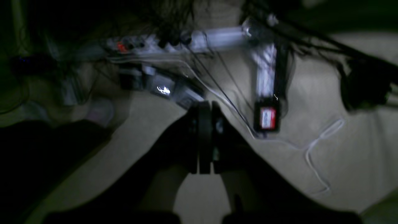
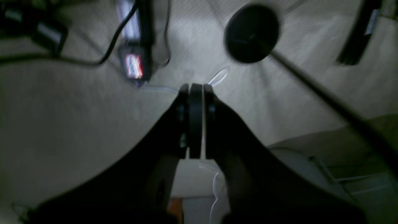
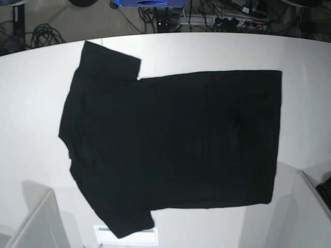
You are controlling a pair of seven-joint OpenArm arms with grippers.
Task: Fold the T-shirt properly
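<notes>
Black T-shirt (image 3: 170,144) spread flat, plain side up, on the white table (image 3: 31,103); both grippers clenched on nothing.

The shirt lies sideways in the base view, collar and sleeves toward that view's left, straight hem at its right; one sleeve reaches toward the table's far edge, the other toward the near edge; bare table shows on all sides, widest at the left and right; neither arm appears in the base view; the left gripper (image 1: 203,107) has its jaws pressed together over the floor and cables, holding nothing; the right gripper (image 2: 196,90) likewise, jaws together, empty, above floor.
</notes>
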